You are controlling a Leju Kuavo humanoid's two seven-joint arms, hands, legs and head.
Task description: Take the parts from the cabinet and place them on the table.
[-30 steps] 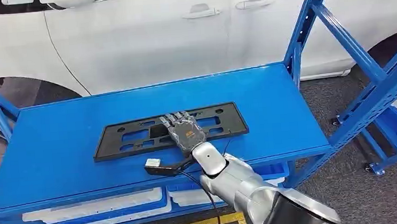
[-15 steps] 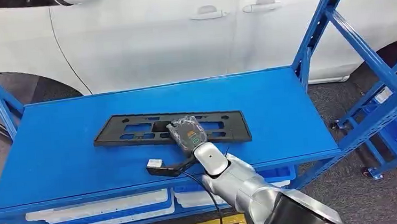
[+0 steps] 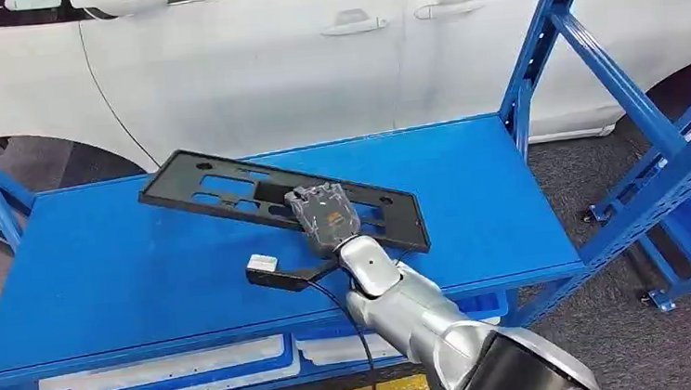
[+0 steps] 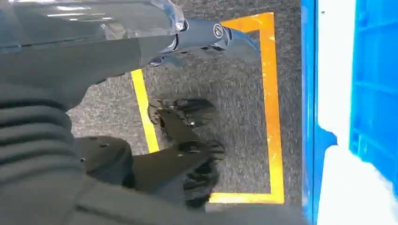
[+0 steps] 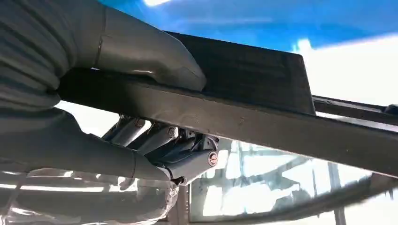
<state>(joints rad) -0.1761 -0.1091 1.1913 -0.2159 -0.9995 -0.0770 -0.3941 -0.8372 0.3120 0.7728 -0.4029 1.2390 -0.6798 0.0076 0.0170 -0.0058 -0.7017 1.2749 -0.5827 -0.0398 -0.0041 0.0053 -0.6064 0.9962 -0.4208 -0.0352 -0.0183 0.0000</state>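
The right robot hand [image 3: 327, 217] gripped the black plate frame [image 3: 221, 194] mid-edge, fingers closed around it, probably for balance

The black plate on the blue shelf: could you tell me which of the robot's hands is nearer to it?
Right. The right hand grips the black plate, lifting it off the shelf; the left hand hangs down over the floor.

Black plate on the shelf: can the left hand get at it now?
Probably not yet. The left hand hangs low over the floor, while the right hand grips the plate up on the shelf.
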